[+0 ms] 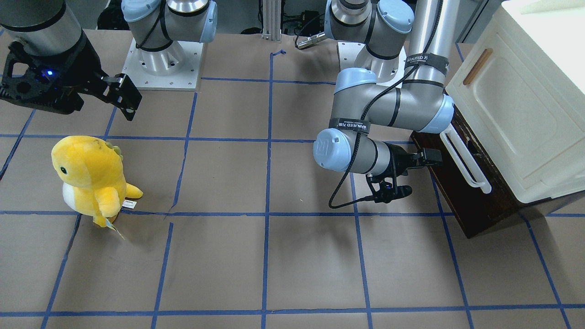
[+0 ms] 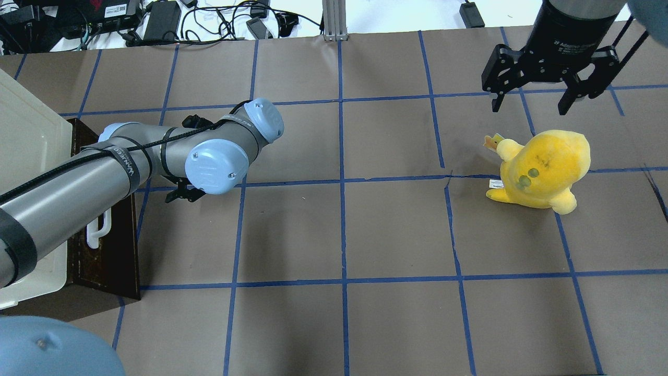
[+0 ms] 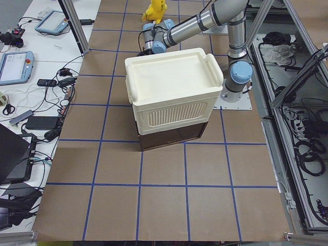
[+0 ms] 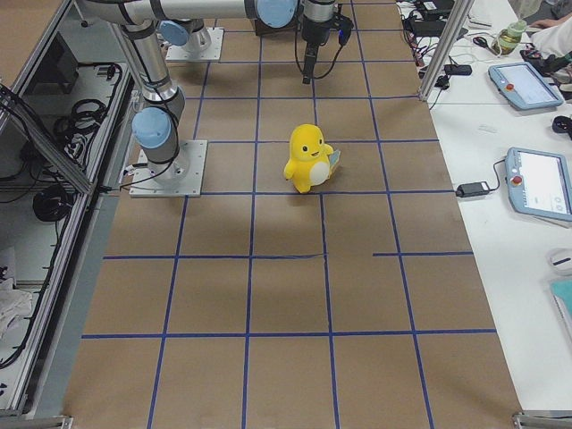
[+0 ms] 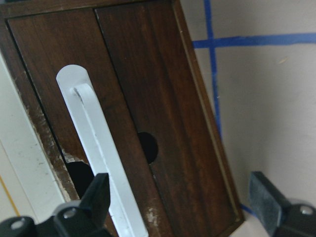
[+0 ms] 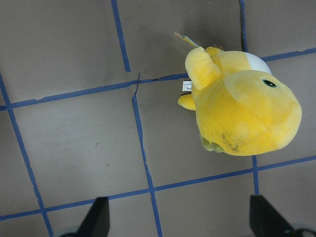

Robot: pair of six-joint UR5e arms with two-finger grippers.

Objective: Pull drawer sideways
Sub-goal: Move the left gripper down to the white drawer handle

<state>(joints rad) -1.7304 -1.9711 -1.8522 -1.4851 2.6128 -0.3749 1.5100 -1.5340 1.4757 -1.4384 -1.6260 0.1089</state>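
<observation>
- Approach step: left gripper point(image 5: 180, 197), jaws wide and empty, faces the drawer point(image 5: 173, 89) front.
- Next, probably: centre on the white bar handle point(image 5: 96, 148), close, pull.
- Idle right gripper point(image 2: 531, 102), likewise spread wide.

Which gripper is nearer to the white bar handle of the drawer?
Left. The left gripper is open just in front of the white bar handle. The right gripper hangs far off on the other side, near the yellow plush toy.

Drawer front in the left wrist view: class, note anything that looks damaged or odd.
The drawer looks worn. Its finish is chipped to pale patches along the edge beside the white handle, and the wood has two round holes, perhaps from missing hardware.
</observation>
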